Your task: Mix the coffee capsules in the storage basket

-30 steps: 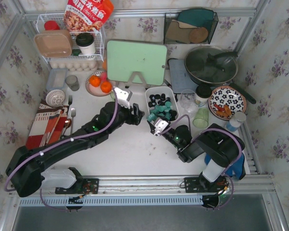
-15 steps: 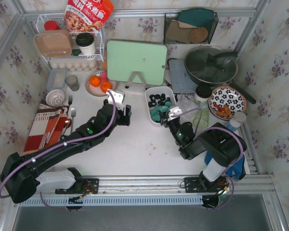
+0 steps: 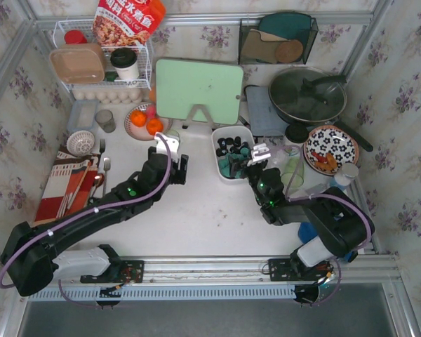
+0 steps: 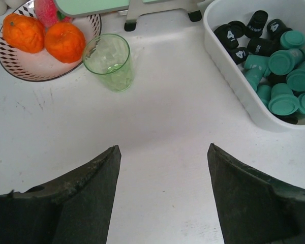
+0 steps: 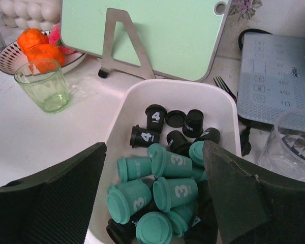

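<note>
Both arms reach forward, jaws parted.
The left gripper (image 4: 162, 152) hangs low, fingers spread and empty; the right gripper (image 5: 155, 147) is held level, fingers wide, nothing between them.

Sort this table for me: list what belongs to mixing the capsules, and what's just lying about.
For the job:
coffee capsules
storage basket

Lying about:
green glass
oranges
cutting board
lidded pan

The storage basket (image 5: 179, 96) is white, the coffee capsules (image 5: 168, 168) black and teal, the cutting board (image 5: 157, 35) mint green.
</note>
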Available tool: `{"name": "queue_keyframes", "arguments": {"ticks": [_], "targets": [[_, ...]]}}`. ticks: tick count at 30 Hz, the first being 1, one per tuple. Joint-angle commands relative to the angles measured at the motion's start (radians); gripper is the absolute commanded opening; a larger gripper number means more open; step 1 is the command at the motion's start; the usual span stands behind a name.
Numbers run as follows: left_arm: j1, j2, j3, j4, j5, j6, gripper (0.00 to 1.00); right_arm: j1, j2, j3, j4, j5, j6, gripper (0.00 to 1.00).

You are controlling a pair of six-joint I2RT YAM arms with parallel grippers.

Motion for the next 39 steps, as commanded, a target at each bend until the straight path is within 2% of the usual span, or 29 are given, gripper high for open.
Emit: {"name": "queue_keyframes", "arguments": {"ticks": [1,4,5,7,12,16,18,19,20,22,24,25,27,29,31,34,35,39], "targets": [[0.001,-0.015,-0.014,0.016,-0.058,0.021,0.72,-0.003,-0.040,0.005,-0.081,0.027,0.001,0.87],[0.001,-0.036,-0.029,0.015,-0.111,0.037,0.72,-0.011,-0.096,-0.002,-0.116,0.149,-0.022,0.99],[0.001,-0.045,-0.036,0.011,-0.134,0.042,0.72,-0.020,-0.110,-0.009,-0.112,0.201,-0.003,1.00],[0.001,-0.063,-0.054,0.013,-0.172,0.056,0.72,-0.080,-0.156,-0.028,-0.108,0.243,0.028,1.00],[0.002,-0.100,-0.099,0.027,-0.241,0.084,0.72,-0.165,-0.269,-0.070,-0.102,0.326,-0.114,1.00],[0.003,-0.121,-0.129,0.047,-0.269,0.103,0.73,-0.255,-0.233,-0.125,-0.027,0.366,-0.128,1.00],[0.004,-0.128,-0.138,0.058,-0.285,0.134,0.72,-0.300,-0.187,-0.169,0.060,0.334,-0.125,1.00],[0.006,-0.131,-0.144,0.067,-0.304,0.156,0.72,-0.303,-0.172,-0.162,0.092,0.376,-0.116,1.00],[0.010,-0.133,-0.151,0.079,-0.325,0.172,0.73,-0.313,-0.175,-0.138,0.004,0.369,-0.089,1.00],[0.027,-0.138,-0.171,0.100,-0.357,0.213,0.74,-0.344,-0.171,-0.107,-0.098,0.246,-0.079,1.00],[0.058,-0.146,-0.186,0.110,-0.358,0.227,0.74,-0.369,-0.137,-0.088,-0.122,0.191,-0.050,1.00],[0.077,-0.152,-0.196,0.115,-0.354,0.229,0.75,-0.389,-0.089,-0.108,-0.061,0.157,-0.040,1.00],[0.120,-0.163,-0.218,0.130,-0.340,0.233,0.75,-0.425,-0.020,-0.196,0.171,0.108,-0.026,1.00],[0.166,-0.181,-0.238,0.137,-0.334,0.231,0.76,-0.447,-0.034,-0.229,0.192,0.040,-0.008,1.00],[0.223,-0.206,-0.264,0.144,-0.289,0.226,0.76,-0.447,0.039,-0.257,0.341,-0.019,-0.049,1.00],[0.323,-0.231,-0.309,0.163,-0.218,0.185,0.76,-0.452,0.007,-0.237,0.239,-0.077,-0.053,1.00],[0.352,-0.234,-0.322,0.168,-0.210,0.167,0.76,-0.454,0.030,-0.236,0.278,-0.095,-0.062,1.00],[0.436,-0.223,-0.356,0.175,-0.189,0.139,0.77,-0.454,0.023,-0.225,0.247,-0.086,-0.057,1.00]]}}
